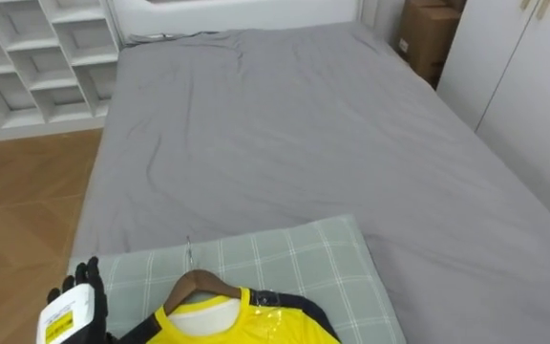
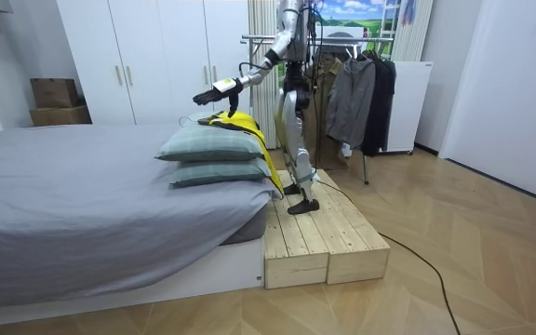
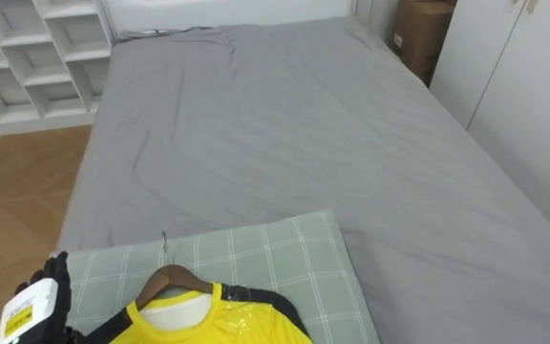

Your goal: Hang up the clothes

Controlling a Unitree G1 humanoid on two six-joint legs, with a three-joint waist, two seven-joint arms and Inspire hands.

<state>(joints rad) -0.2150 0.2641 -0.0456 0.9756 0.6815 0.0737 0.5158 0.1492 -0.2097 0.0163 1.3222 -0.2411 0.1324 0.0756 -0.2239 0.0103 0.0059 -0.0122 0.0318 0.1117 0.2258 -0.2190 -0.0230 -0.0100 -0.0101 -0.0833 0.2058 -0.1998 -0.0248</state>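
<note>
A yellow shirt (image 1: 246, 330) with dark sleeves sits on a wooden hanger (image 1: 199, 283) and lies on a green checked pillow (image 1: 294, 253) at the near end of the bed. The hanger's metal hook (image 1: 189, 250) points away from me. My left hand (image 1: 89, 287) hovers open just left of the hanger, level with the pillow's left edge and apart from the shirt. In the room view the same left hand (image 2: 214, 91) reaches out over two stacked pillows (image 2: 214, 158), and I stand on a wooden platform (image 2: 314, 233) at the bed's end.
The grey bed (image 1: 285, 124) stretches ahead. White shelves (image 1: 36, 48) stand at the far left, a cardboard box (image 1: 428, 33) and white wardrobe (image 1: 533, 86) on the right. Behind me a clothes rack (image 2: 361, 93) holds dark garments.
</note>
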